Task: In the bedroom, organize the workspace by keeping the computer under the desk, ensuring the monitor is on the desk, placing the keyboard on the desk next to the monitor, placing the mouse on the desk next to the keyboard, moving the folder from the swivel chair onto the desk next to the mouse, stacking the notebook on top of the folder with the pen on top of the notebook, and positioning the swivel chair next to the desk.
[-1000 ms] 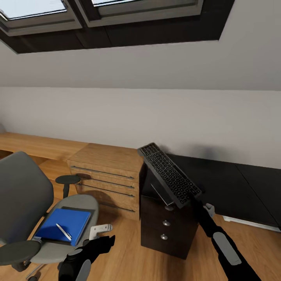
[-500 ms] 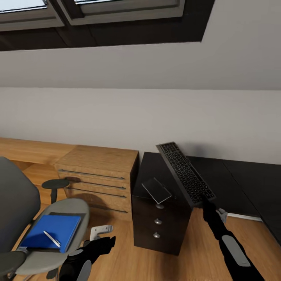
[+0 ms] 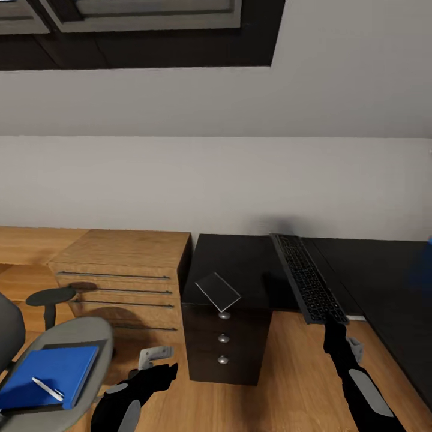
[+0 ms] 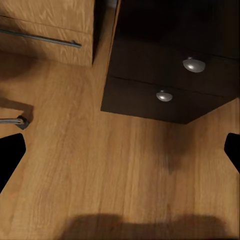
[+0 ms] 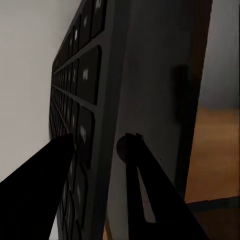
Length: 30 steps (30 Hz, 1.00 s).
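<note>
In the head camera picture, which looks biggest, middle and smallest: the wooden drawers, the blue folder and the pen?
1. The wooden drawers look biggest.
2. The blue folder on the swivel chair comes next, though the picture's edge cuts part of it off.
3. The pen lying on the folder looks smallest.

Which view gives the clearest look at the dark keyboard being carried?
The head view: the long dark keyboard shows end to end, held at its near end by the right gripper. The right wrist view shows its keys and edge close up, between the gripper's fingers.
</note>
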Tool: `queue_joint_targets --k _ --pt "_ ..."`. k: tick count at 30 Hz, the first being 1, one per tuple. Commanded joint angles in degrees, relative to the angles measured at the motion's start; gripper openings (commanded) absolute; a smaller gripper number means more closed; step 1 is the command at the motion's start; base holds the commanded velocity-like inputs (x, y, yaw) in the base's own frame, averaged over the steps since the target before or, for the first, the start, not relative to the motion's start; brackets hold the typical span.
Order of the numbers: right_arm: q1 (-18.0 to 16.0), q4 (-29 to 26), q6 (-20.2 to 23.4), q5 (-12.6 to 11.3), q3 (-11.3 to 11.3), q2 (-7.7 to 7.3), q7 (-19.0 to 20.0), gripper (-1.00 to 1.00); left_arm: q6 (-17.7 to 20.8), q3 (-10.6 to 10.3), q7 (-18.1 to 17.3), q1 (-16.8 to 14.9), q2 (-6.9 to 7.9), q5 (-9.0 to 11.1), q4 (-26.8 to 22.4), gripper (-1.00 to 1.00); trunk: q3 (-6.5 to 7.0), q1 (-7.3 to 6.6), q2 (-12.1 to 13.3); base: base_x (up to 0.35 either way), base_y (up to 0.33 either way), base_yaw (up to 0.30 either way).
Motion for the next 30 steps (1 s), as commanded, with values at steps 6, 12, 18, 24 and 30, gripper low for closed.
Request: queue_joint_targets --k 6,12,18,24,30 --pt "-0.05 0.19 -1.4 -2.38 0.29 0.09 -0.89 -1.0 0.12 -0.04 0.5 -0.03 0.0 0.61 -0.08 1.0 -0.06 0.0 -0.04 0.0 0.0 -0.259" --pt "-0.05 0.15 -1.33 -2.27 0.65 1.36 -2.33 -1.0 0.09 -0.04 0.36 -0.03 0.05 0.69 -0.87 1.0 -0.06 0.0 -0.04 0.0 0.0 -0.149" --pt "-0.17 0.22 -1.52 -1.85 1.24 1.98 -2.01 -1.0 0.14 -0.37 0.44 -0.03 -0.25 0.73 -1.43 1.0 -0.06 0.0 -0.04 0.0 0.0 -0.011" --pt "-0.16 0.76 -1.52 -0.75 -0.55 3.92 -1.52 -1.0 0.29 0.85 0.44 -0.03 -1.89 0.7 -2.21 1.0 -0.24 0.22 -0.44 0.0 0.0 0.0" --pt "-0.14 0.76 -1.45 -0.43 -2.3 4.37 -1.6 -1.0 0.41 0.92 0.44 -0.03 -3.01 0.7 -2.42 1.0 -1.32 1.54 -2.85 0.0 0.0 0.0"
